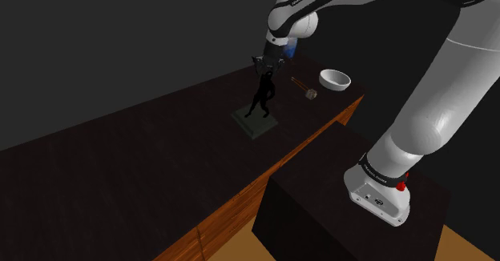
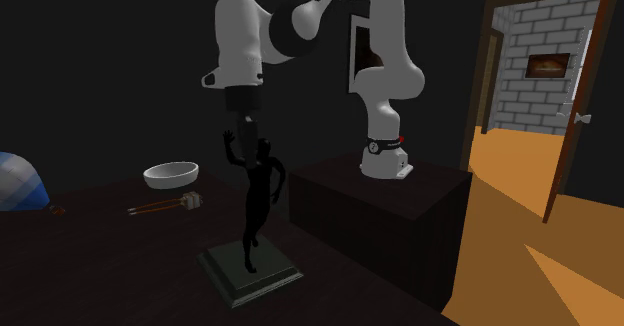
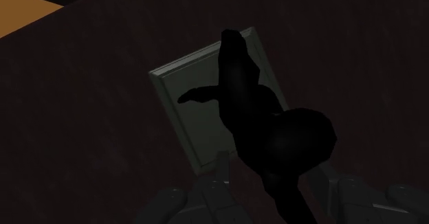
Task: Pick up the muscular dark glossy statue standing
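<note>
Nearby, on the dark table (image 1: 120, 163):
- Bowl (image 2: 170, 175): white, beyond the statue.
- Mallet (image 2: 165, 206): brown handle, pale head, lying between bowl and statue, apart from both.
- Ball (image 2: 15, 184): blue-checked, at the second exterior view's left edge.

All three sit clear of the statue.

Statue (image 2: 258, 199): black, glossy, upright on its grey square plinth, on the table near my stand (image 2: 380, 199).

Pincer (image 1: 266, 67): right above the statue, fingers (image 3: 220, 168) apart, with its raised arm between them. I cannot tell whether either finger touches it.
</note>
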Controlling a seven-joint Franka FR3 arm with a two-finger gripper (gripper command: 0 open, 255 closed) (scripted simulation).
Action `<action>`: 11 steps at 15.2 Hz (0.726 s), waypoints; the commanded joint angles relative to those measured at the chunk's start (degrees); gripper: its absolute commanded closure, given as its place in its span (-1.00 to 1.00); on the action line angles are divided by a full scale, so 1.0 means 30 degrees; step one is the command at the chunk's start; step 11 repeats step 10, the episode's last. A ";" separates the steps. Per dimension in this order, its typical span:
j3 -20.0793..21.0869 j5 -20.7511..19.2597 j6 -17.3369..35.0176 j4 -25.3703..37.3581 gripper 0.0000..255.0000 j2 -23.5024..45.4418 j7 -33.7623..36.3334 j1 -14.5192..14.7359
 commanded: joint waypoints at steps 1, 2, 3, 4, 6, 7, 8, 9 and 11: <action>-0.0027 -0.0080 -0.0468 0.0155 1.00 -0.0335 0.0076 -0.0014; -0.0036 -0.0120 -0.0705 0.0241 1.00 -0.0489 0.0127 -0.0015; -0.0044 -0.0160 -0.0943 0.0331 1.00 -0.0640 0.0177 -0.0017; -0.0051 -0.0199 -0.1182 0.0425 1.00 -0.0787 0.0226 -0.0019; -0.0065 -0.0272 -0.1661 0.0626 1.00 -0.1070 0.0321 -0.0023; -0.0071 -0.0307 -0.1901 0.0733 1.00 -0.1207 0.0367 -0.0026; -0.0078 -0.0342 -0.2142 0.0844 1.00 -0.1339 0.0413 -0.0028; -0.0078 -0.0347 -0.2177 0.0857 1.00 -0.1361 0.0420 -0.0029; -0.0078 -0.0347 -0.2177 0.0859 1.00 -0.1359 0.0420 -0.0029</action>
